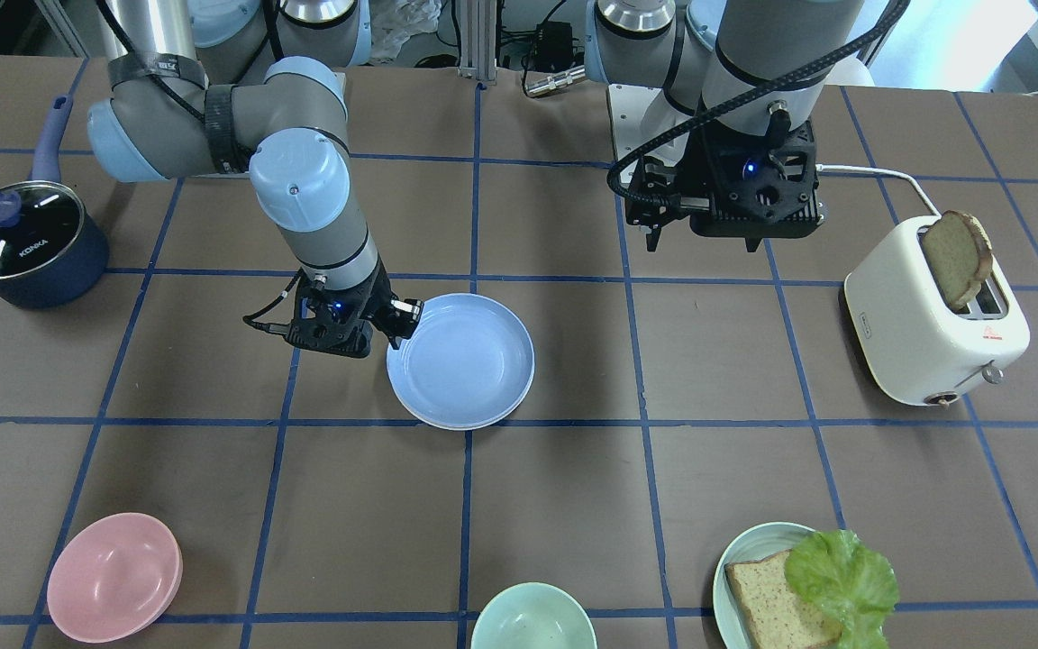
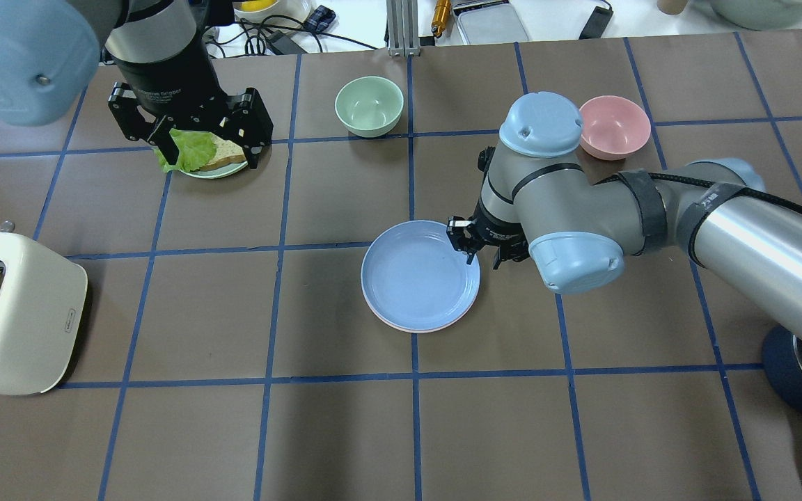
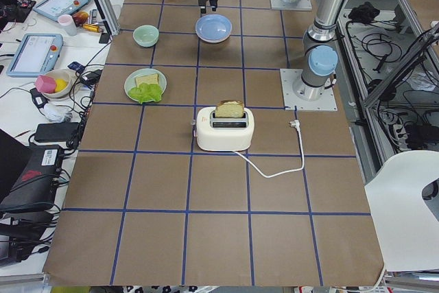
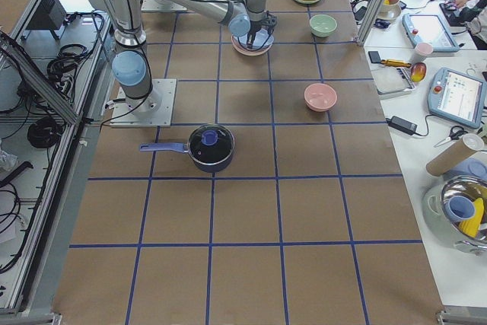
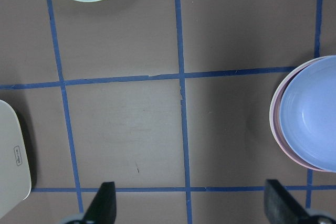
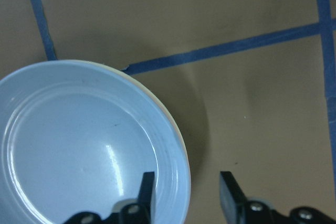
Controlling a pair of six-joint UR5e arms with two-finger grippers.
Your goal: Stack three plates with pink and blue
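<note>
- The stack sits near the middle of the table (image 1: pixel 717 361), overlapping a crossing of the blue tape lines (image 1: pixel 645 342), with bare brown squares on every side.
- The blue plate (image 1: pixel 465 361) is on top. The pink plate (image 5: pixel 274 119) shows only as a thin rim under it, and a sliver of the cream plate (image 6: pixel 173 127) peeks out beside the blue rim.
- The right gripper (image 6: pixel 185 195) is low at the stack's edge on the robot's right, jaws parted across the rim with one finger over the plate and one outside, gripping nothing.
- The left gripper (image 2: pixel 206 149) hangs high and spread wide, holding nothing, well apart from the stack.
- In the overhead view that gripper overlaps the mint plate (image 1: pixel 740 550), which holds lettuce (image 1: pixel 843 577) and a slice of bread (image 1: pixel 776 599).
- The toaster (image 1: pixel 924 333) stands toward the table's end on the robot's left, a bread slice (image 1: pixel 956 257) standing up out of its slot.
- The mint bowl (image 1: pixel 532 622) and pink bowl (image 1: pixel 113 577) sit upright along the far edge.
- The lidded saucepan (image 1: pixel 28 243) is off to the robot's right.
</note>
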